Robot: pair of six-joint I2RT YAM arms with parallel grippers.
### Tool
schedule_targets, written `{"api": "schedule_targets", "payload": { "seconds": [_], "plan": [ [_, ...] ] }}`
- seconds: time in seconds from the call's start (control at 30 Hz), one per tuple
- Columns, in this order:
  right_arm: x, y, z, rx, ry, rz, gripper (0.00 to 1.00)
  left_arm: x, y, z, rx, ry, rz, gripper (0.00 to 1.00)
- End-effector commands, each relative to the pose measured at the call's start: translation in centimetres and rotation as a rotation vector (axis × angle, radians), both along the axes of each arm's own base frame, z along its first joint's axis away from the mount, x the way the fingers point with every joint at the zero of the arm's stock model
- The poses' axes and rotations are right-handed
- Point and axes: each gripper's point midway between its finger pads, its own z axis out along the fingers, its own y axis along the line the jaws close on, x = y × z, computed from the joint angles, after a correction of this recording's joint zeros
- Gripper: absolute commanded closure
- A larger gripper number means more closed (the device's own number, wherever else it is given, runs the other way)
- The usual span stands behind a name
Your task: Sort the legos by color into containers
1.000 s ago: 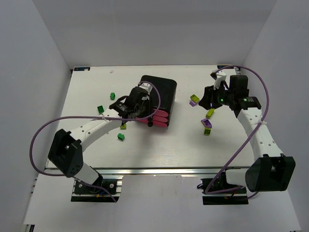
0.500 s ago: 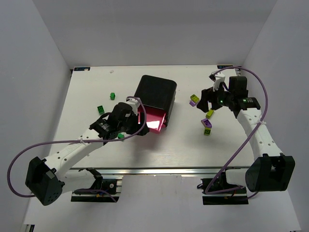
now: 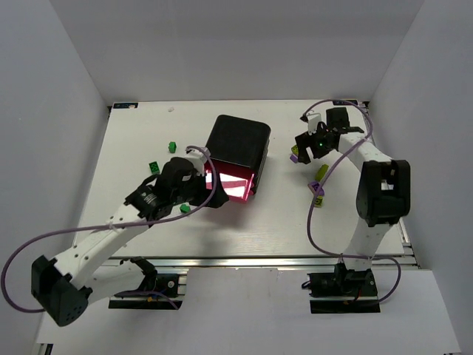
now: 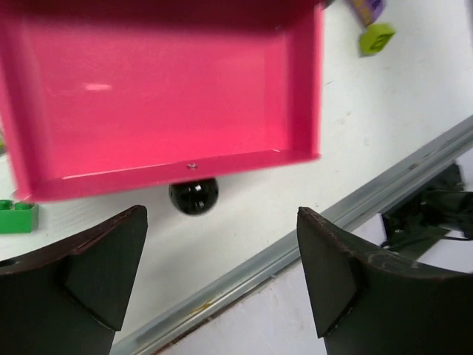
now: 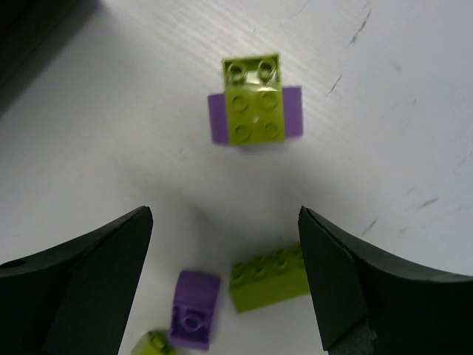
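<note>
The black casing [image 3: 238, 140] of the containers stands mid-table with one pink drawer [image 3: 235, 183] pulled out. In the left wrist view this drawer [image 4: 162, 89] is empty, its black knob [image 4: 194, 196] free. My left gripper [image 4: 222, 218] is open just in front of the knob, holding nothing. My right gripper [image 5: 224, 222] is open above the table, over scattered legos: a yellow-green brick stacked on a purple one [image 5: 255, 107], a yellow-green brick [image 5: 267, 285] and a purple piece [image 5: 194, 318]. Dark green legos [image 3: 154, 167] lie left of the casing.
Another dark green lego [image 3: 172, 146] lies further back, and one [image 3: 185, 209] by my left arm. A yellow-green lego [image 3: 322, 172] and a purple and yellow-green pair [image 3: 318, 194] lie on the right. The table's metal front rail [image 4: 310, 237] runs close below my left gripper.
The left gripper has drawn a drawer out of the casing, let go of the knob and opened. The right gripper has opened and come down, over the stacked purple and yellow-green lego.
</note>
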Motion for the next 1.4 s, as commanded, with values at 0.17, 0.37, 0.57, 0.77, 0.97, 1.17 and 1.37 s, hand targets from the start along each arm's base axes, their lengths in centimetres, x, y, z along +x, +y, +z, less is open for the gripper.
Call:
{"api": "schedule_targets", "payload": {
  "seconds": [0.17, 0.37, 0.57, 0.77, 0.97, 1.17, 1.37],
  "plan": [
    [9.4, 1.0, 1.9, -0.052, -0.193, 0.058, 0.14, -2.1, 2.9, 4.8, -0.119, -0.068, 0.114, 0.07],
    [10.3, 2.7, -1.0, -0.038, -0.124, 0.106, 0.23, -2.2, 4.1, 5.6, -0.163, -0.077, 0.205, 0.07],
    [10.1, 3.6, -0.8, -0.022, -0.11, 0.116, 0.27, -1.7, 4.3, 6.7, -0.159, -0.09, 0.228, 0.07],
    [9.4, 3.8, -1.0, -0.005, -0.09, 0.105, 0.26, -1.4, 3.8, 6.9, -0.167, -0.097, 0.219, 0.07],
    [8.1, 4.2, -0.3, 0.025, -0.088, 0.142, 0.26, -1.1, 3.4, 7.0, -0.164, -0.097, 0.205, 0.06],
    [7.2, 3.6, -1.2, -0.024, -0.07, 0.183, 0.26, -1.1, 3.1, 6.8, -0.178, -0.095, 0.196, 0.06],
    [7.3, 3.0, -1.4, -0.07, -0.081, 0.189, 0.34, -1.1, 3.0, 7.0, -0.196, -0.1, 0.197, 0.06]
  ]
}}
